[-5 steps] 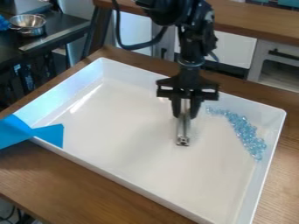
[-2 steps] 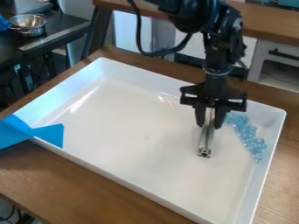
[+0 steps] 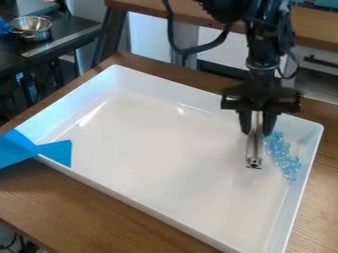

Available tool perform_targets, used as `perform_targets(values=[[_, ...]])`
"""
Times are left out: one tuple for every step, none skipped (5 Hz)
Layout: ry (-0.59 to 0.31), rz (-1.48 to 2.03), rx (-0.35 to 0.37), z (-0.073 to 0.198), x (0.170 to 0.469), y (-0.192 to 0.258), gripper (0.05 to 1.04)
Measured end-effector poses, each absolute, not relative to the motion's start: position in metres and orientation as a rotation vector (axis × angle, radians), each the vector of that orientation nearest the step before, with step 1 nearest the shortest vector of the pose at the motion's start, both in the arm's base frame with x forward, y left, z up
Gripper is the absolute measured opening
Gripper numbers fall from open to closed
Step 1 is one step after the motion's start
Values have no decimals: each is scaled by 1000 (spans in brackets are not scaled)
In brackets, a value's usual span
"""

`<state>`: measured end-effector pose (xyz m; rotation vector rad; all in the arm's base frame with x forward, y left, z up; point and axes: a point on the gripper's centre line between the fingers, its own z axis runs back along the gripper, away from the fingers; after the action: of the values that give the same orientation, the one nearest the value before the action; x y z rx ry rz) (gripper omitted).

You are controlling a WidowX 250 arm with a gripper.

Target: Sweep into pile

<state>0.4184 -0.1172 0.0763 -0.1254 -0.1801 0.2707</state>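
While the black two-finger hand [image 3: 256, 132] clasped a slim silver metal bar [image 3: 254, 154], alignment beside translucent blue beads [image 3: 285, 159] seemed the step, low gathering push due next.

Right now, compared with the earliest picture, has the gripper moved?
Yes. The gripper has shifted toward the right of the view, closer to the right wall of the white tray, which has not moved.

We see a glossy, smooth white tray [image 3: 151, 163] | we see grained, satiny wood on the table [image 3: 86, 207] | glassy, translucent beads [image 3: 284, 158] | shiny metal on the bar [image 3: 253, 148] | matt black gripper [image 3: 257, 133] | smooth, matt blue tape [image 3: 56, 150] | polished metal pot [image 3: 31, 29]
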Motion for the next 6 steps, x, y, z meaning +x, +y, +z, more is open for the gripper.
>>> perform_targets(values=[[-149, 283, -132, 74, 415, -105, 338], [-155, 326, -152, 99, 406, -71, 338], [-129, 366, -155, 114, 388, -21, 338], [-110, 423, -178, 116, 365, 18, 338], [-109, 492, -163, 104, 333, 69, 338], [-134, 498, -137, 93, 316, 94, 338]])
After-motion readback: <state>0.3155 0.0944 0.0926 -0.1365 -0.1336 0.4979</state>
